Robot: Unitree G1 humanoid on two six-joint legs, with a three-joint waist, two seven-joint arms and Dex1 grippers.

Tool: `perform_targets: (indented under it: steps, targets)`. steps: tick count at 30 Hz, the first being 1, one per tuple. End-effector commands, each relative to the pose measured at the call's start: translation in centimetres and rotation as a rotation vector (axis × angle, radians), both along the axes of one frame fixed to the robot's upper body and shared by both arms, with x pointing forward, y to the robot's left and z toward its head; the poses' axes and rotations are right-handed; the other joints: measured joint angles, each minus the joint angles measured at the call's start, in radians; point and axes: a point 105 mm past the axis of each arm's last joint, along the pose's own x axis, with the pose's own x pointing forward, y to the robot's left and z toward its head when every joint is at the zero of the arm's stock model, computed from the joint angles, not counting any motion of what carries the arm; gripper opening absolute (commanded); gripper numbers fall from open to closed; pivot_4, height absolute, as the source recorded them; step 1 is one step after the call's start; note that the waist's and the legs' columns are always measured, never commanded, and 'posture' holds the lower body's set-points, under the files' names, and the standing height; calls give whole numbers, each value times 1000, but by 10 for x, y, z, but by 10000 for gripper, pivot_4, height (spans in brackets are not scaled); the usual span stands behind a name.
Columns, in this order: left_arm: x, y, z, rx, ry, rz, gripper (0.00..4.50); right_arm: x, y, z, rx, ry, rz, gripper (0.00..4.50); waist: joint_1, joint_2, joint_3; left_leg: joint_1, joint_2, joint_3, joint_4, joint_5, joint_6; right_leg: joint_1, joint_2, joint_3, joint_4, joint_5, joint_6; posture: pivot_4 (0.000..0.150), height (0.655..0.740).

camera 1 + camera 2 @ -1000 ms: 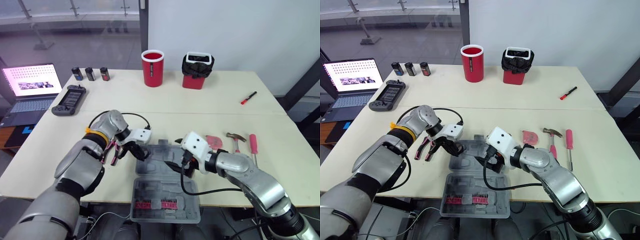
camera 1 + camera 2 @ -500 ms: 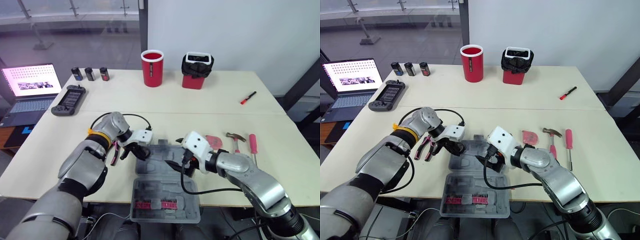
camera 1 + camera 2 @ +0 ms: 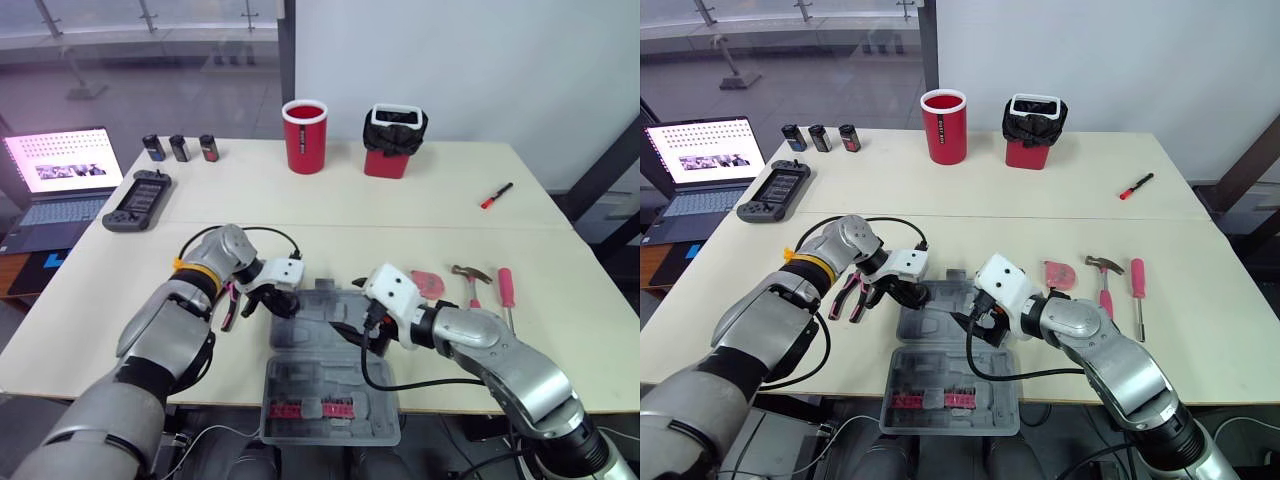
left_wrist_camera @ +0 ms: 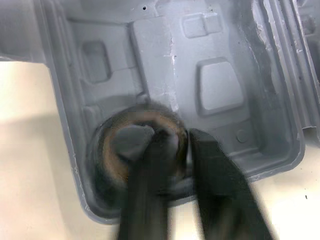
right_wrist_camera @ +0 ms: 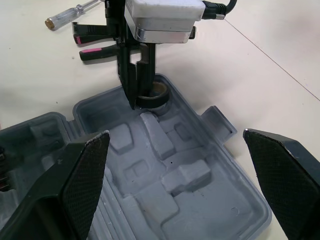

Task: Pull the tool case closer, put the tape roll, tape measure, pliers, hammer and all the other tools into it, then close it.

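Left end effector (image 4: pixel 179 140) pinches the wall of the tape roll (image 4: pixel 117 155), which sits in the round corner pocket of the open tool case (image 4: pixel 220 90). Right end effector (image 5: pixel 175 134) hangs spread wide over the case's moulded pockets. Pliers (image 5: pixel 95 45) lie on the surface (image 3: pixel 400 200) just beside the case.

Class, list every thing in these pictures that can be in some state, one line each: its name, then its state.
tool case, open, lid laid flat.
tape roll, seated in the case's round recess.
left end effector, shut on the tape roll's wall.
right end effector, open above the case.
laptop, open, screen lit.
red cup, upright.
pliers, lying flat outside the case.
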Motion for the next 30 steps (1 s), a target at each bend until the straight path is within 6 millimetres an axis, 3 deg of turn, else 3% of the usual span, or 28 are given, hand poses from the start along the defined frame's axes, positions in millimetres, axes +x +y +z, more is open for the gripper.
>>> perform_targets:
  steps: [1,5,16,21,24,28,30]
  targets:
    - [6,-5,14,-22,-41,-8,25293,-1,3,15,28,-59,15,45000,0,0,0,0,0,0,0,0,0,0,0,0,0,0,0,1500,7387]
    - [8,-7,22,-41,-53,-9,44570,-1,3,15,28,-57,17,45000,0,0,0,0,0,0,0,0,0,0,0,0,0,0,0,1500,7387]
    - [8,0,49,-145,-41,-12,44570,-2,3,13,28,-50,17,45000,-2,0,0,0,1,0,0,0,0,0,1,0,0,0,0,1500,7387]
    - [17,10,59,-316,-64,131,44570,-3,4,12,33,-49,12,45000,-2,0,0,1,3,0,0,0,0,0,2,0,0,0,-1,1500,7387]
    - [22,11,62,-412,-78,212,36097,-4,4,11,34,-46,9,45000,1,0,0,0,3,0,0,0,0,0,2,0,0,1,-1,1500,7387]
    - [22,17,55,-525,-44,314,16991,-6,4,9,36,-37,7,45000,0,0,0,0,2,0,0,0,0,0,2,0,0,1,-1,1500,7387]
    - [22,20,50,-598,-22,380,16991,-6,4,8,35,-34,5,45000,0,0,0,0,2,0,0,0,0,0,2,0,0,1,-1,1500,7387]
